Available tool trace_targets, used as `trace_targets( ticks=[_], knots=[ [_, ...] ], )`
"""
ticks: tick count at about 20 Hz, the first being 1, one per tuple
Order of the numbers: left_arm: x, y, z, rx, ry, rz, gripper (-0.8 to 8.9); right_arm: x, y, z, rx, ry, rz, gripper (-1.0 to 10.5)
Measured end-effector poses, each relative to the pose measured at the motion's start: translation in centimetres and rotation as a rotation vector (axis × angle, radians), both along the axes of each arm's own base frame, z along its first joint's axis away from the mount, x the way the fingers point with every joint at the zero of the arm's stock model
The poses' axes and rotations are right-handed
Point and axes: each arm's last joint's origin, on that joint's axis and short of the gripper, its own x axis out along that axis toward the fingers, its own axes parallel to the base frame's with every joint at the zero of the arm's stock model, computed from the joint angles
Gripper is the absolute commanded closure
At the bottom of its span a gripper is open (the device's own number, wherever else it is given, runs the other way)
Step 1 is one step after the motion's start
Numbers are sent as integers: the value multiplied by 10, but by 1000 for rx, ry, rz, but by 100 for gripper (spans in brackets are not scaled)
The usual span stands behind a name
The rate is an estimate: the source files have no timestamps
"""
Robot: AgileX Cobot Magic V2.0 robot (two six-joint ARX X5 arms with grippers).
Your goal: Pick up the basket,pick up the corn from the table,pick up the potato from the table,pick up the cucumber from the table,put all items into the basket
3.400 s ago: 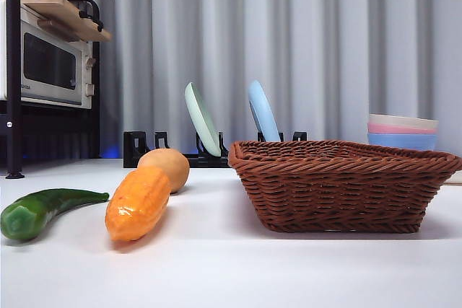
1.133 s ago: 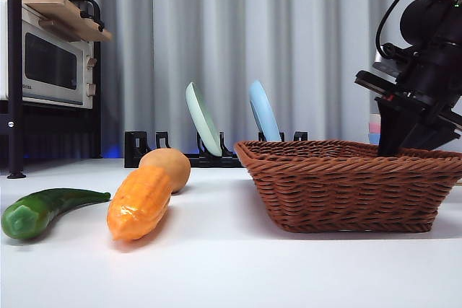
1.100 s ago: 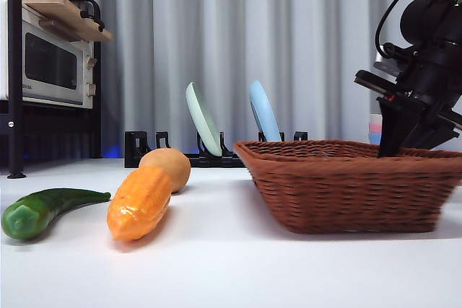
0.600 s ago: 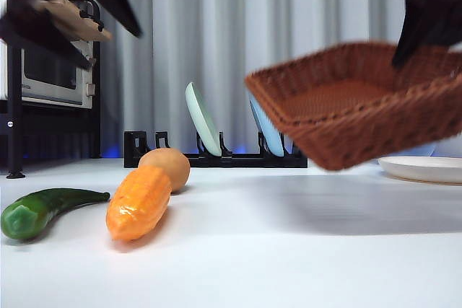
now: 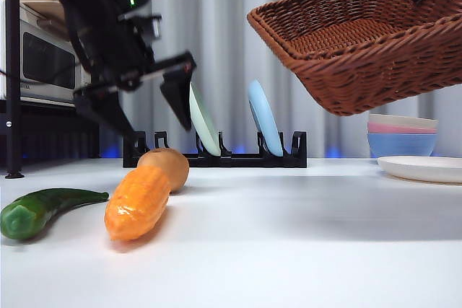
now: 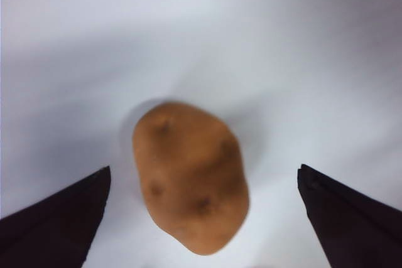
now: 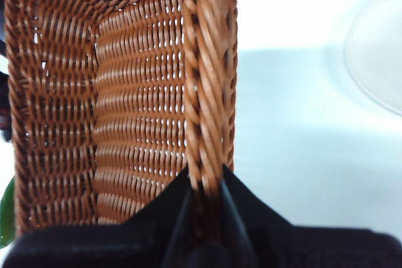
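Right claw point(image 7: 204, 186) pinches the reddish-brown woven wicker basket point(image 5: 361, 41) rim, aloft. Left claw point(image 5: 141, 110), spread wide above the smooth tan potato point(image 6: 188, 177): descend centred, close across its narrow width.

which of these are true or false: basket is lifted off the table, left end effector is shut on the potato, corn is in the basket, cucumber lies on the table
1. The basket is lifted off the table: true; the right end effector is clamped on its rim.
2. The left end effector is shut on the potato: false; it is open above the potato.
3. The corn is in the basket: false; it lies on the table.
4. The cucumber lies on the table: true.
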Motion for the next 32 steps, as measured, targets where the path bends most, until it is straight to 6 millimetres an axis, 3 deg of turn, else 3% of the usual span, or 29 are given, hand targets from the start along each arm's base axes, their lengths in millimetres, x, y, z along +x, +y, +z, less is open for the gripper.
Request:
trace_targets(
  ticks=[4, 9, 12, 15, 19, 21, 24, 27, 29, 32],
  knots=[
    [7, -5, -20, 17, 41, -5, 311, 0, 0, 0, 0, 1, 0, 963],
    [11, -12, -29, 11, 28, -19, 322, 0, 0, 0, -1, 1, 0, 963],
    [12, -16, -42, 27, 68, -28, 526, 0, 0, 0, 0, 1, 0, 963],
    [13, -17, -45, 36, 65, -43, 836, 0, 0, 0, -2, 1, -2, 963],
    [9, -15, -39, 65, 57, -56, 822, 0, 0, 0, -2, -2, -2, 963],
    [2, -11, -13, 65, -6, -47, 822, 6, 1, -2, -1, -5, -2, 963],
    [-26, 1, 63, -14, -209, -39, 822, 25, 3, -16, 3, 39, -5, 963],
    [-67, 16, 131, -116, -402, -33, 822, 49, 11, -36, 22, 102, 14, 963],
    [-94, 15, 155, -202, -455, -77, 822, 63, 20, -48, 98, 131, 80, 963],
    [-112, -7, 160, -262, -448, -168, 822, 75, 38, -54, 207, 130, 159, 963]
  ],
)
